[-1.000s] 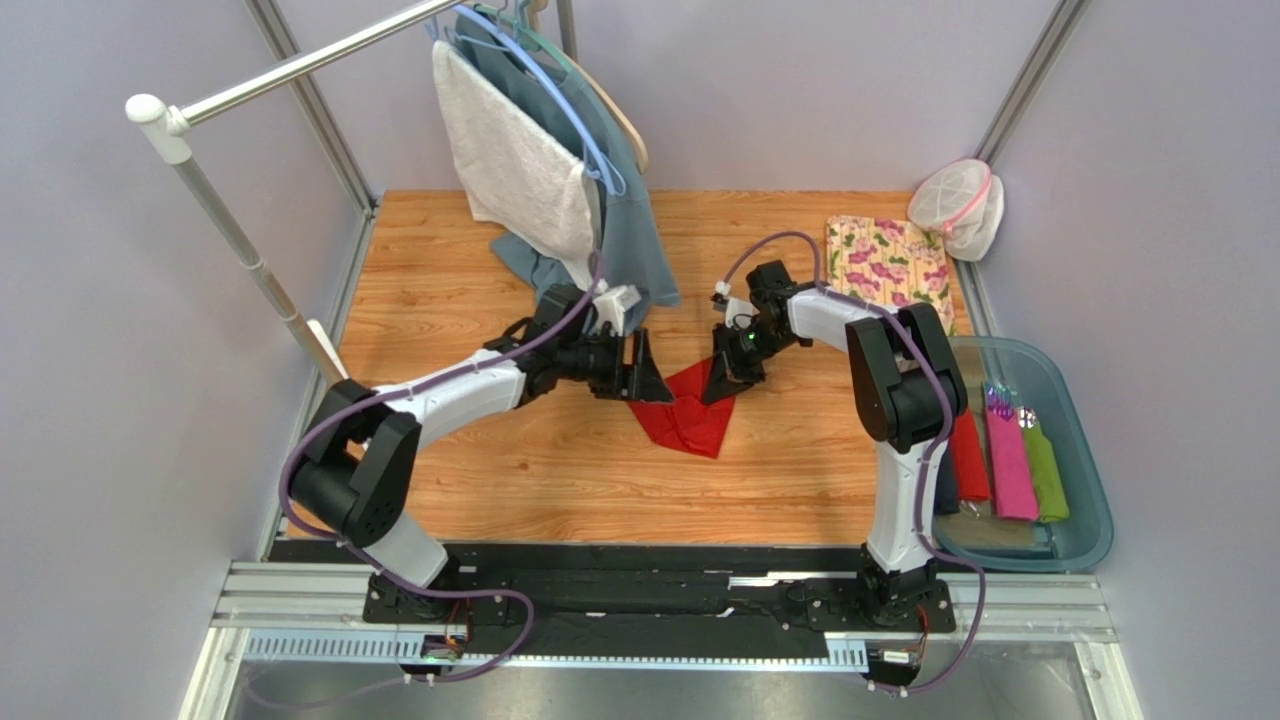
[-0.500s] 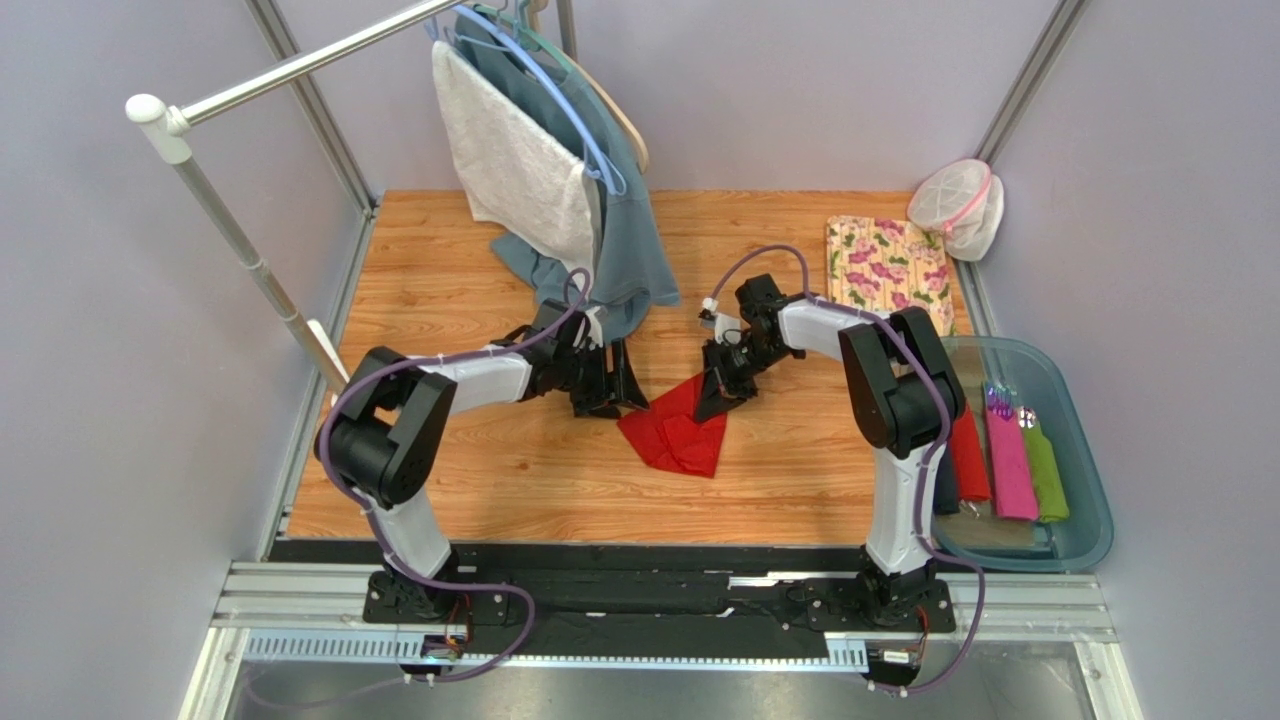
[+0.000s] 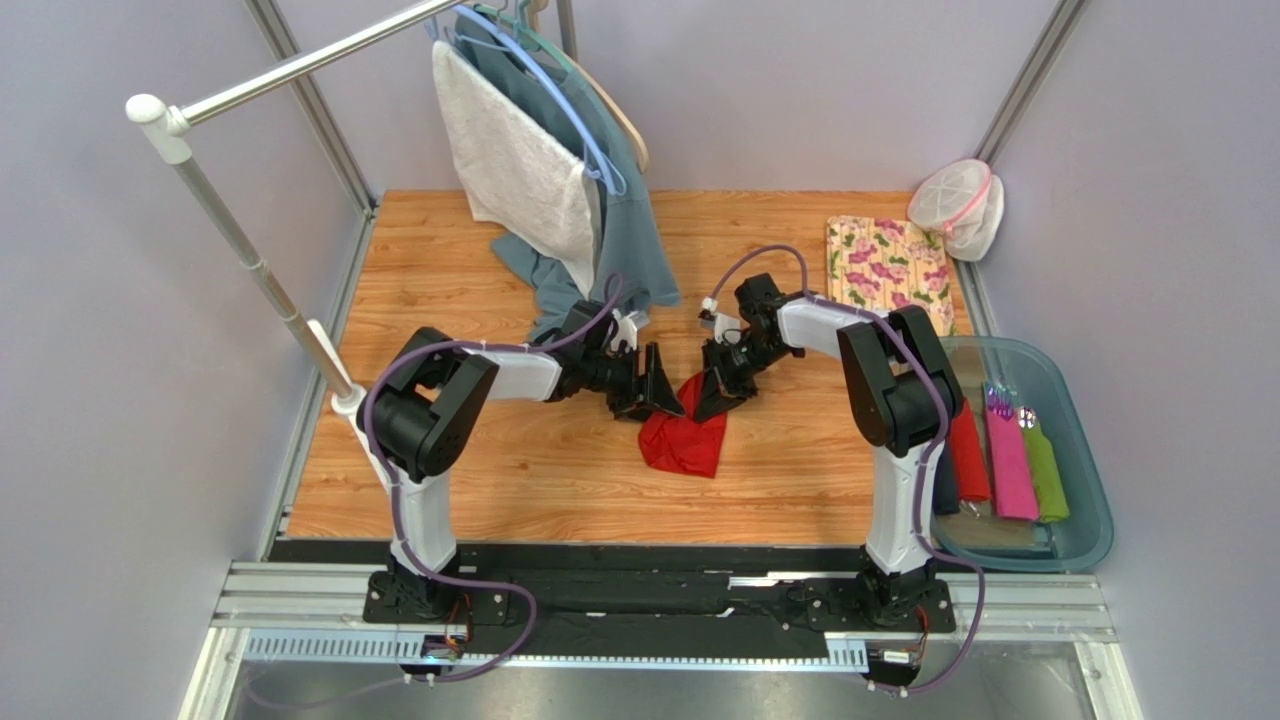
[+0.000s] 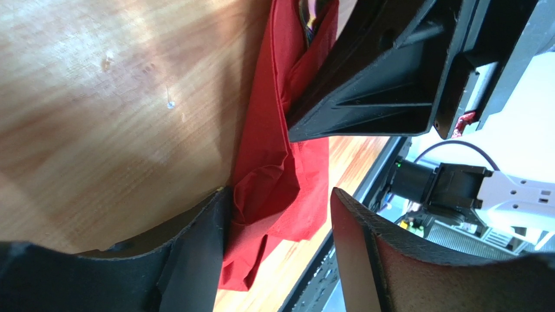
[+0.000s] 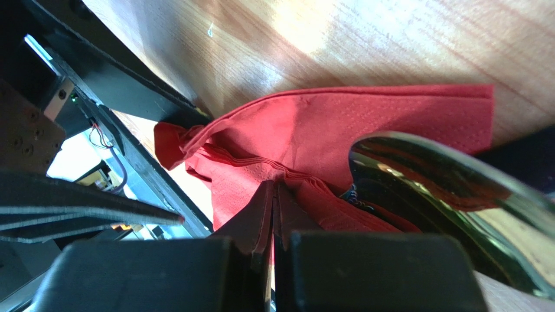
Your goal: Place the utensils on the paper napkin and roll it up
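Note:
The red paper napkin (image 3: 684, 438) lies bunched and folded on the wooden table (image 3: 451, 480), between the two grippers. My left gripper (image 3: 661, 393) is open, with its fingers astride the napkin's left edge (image 4: 273, 175); one finger (image 4: 195, 260) rests against the sheet. My right gripper (image 3: 718, 390) is shut, pinching a fold of the napkin (image 5: 313, 136) between its fingertips (image 5: 257, 221). A shiny metal spoon bowl (image 5: 443, 188) lies half wrapped in the napkin beside those fingers. A coloured utensil handle (image 4: 311, 16) pokes out of the fold. The other utensils are hidden.
A clothes rack (image 3: 241, 240) with hanging towels (image 3: 519, 150) stands at the back left, close behind the left arm. A floral cloth (image 3: 890, 263) and a mesh pouch (image 3: 959, 203) lie at the back right. A blue bin (image 3: 1085, 450) with coloured rolls stands on the right.
The left gripper has swung right and closed in on the napkin. The napkin has gone from a flatter spread sheet to a bunched, folded heap. The right gripper keeps its pinch.

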Robot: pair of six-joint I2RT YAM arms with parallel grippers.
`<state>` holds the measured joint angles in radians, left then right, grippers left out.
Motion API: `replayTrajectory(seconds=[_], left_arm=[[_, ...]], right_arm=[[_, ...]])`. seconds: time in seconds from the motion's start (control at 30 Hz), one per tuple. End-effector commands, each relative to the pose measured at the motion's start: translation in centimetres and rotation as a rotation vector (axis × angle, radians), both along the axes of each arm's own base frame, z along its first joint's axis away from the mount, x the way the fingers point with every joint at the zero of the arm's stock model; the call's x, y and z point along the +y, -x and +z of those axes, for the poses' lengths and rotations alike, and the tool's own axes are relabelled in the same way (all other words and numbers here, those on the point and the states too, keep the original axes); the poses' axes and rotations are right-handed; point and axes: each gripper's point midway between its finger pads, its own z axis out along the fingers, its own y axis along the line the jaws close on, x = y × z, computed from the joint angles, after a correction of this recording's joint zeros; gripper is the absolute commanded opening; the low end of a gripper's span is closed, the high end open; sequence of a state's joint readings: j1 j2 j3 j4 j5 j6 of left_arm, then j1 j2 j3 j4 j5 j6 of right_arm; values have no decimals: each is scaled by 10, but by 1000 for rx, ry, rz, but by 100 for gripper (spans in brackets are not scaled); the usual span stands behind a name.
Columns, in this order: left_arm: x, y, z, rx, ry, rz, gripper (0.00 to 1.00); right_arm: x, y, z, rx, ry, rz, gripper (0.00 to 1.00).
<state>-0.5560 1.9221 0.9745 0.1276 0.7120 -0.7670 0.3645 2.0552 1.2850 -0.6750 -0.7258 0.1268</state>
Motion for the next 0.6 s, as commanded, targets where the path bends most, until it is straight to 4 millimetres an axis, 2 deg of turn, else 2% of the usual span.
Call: replayTrajectory(seconds=[0.0,0.03,0.1,0.13,0.17,0.23,0.33,0.43,0.57], left_arm=[[16,1,1,21,-40,44,69],[29,0,2,10,-76,86,70],[64,4,-11,63,-171,177,72],[71,3,0,39,-170,197,73],[82,8,-2,64,-201,214,73],[91,16,1,61,-229,229,75],[96,31,-8,133,-240,268,75],[91,40,-22,168,-240,276,75],[67,24,-25,132,-164,279,76]], right_arm=[[-34,14,-59,6,239,44,0],[-35,14,-60,9,242,41,0],[-35,16,-61,17,248,38,0],[-35,16,-61,18,249,37,0],[-35,16,-61,15,250,33,0],[-36,16,-62,25,261,11,0],[-38,14,-62,34,280,-16,0],[-39,14,-63,46,290,-40,0],[-38,17,-63,60,286,-50,0]])
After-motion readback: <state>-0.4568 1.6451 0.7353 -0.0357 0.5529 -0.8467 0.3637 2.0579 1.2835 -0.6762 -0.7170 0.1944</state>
